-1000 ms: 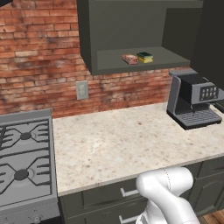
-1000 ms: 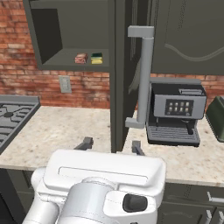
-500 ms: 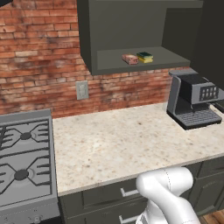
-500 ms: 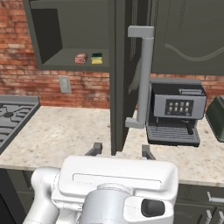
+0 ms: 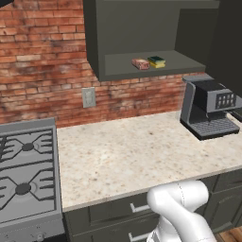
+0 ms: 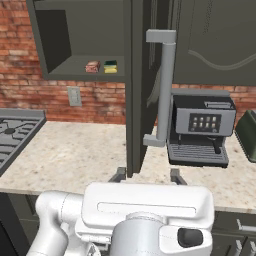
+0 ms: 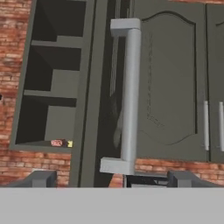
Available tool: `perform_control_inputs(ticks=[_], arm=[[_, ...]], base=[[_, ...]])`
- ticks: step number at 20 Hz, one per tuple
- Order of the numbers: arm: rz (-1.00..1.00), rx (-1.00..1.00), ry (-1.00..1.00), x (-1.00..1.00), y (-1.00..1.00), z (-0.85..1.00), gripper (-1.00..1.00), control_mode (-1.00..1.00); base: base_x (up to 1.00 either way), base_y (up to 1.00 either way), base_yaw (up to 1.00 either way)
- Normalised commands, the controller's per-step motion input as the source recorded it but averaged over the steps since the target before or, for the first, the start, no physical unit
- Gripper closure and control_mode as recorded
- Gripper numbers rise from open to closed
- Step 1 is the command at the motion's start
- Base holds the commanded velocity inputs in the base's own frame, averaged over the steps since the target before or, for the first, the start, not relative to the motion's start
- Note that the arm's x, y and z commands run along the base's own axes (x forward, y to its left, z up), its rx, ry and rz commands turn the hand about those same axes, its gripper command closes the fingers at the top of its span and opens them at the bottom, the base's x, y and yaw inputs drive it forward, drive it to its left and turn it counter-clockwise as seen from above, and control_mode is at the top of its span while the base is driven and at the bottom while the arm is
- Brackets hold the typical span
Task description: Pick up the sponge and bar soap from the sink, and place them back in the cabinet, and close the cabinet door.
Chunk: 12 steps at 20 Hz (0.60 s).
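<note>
Gripper wide open, nothing between the fingers; the two dark tips sit level, one on each side of the handle's foot in the hand view. Straight ahead and above the gripper: the cabinet door, swung out edge-on toward the robot, its long silver handle running vertically, top bracket high, bottom bracket just above the finger line. Long axis of the handle is upright, so the open fingers straddle it crosswise; a move forward and up looks like what it takes to reach the bar or the door face. Beyond the door, to its left, the cabinet stands open. On its lowest shelf the bar soap and the sponge lie side by side, soap to the left, close together. Judging by that, only the door remains to be shut.
</note>
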Motion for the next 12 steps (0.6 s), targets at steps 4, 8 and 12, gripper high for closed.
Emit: perform_control_inputs(ticks=[4, 8, 12], arm=[[0.02, 0.00, 0.00, 0.12, -0.11, -0.11, -1.00, -1.00], [0.01, 0.00, 0.00, 0.14, -0.06, -0.07, -1.00, -1.00], [0.01, 0.00, 0.00, 0.21, -0.06, -0.05, -1.00, -1.00]], base=[[0.00, 0.00, 0.00], [0.00, 0.00, 0.00], [0.00, 0.00, 0.00]])
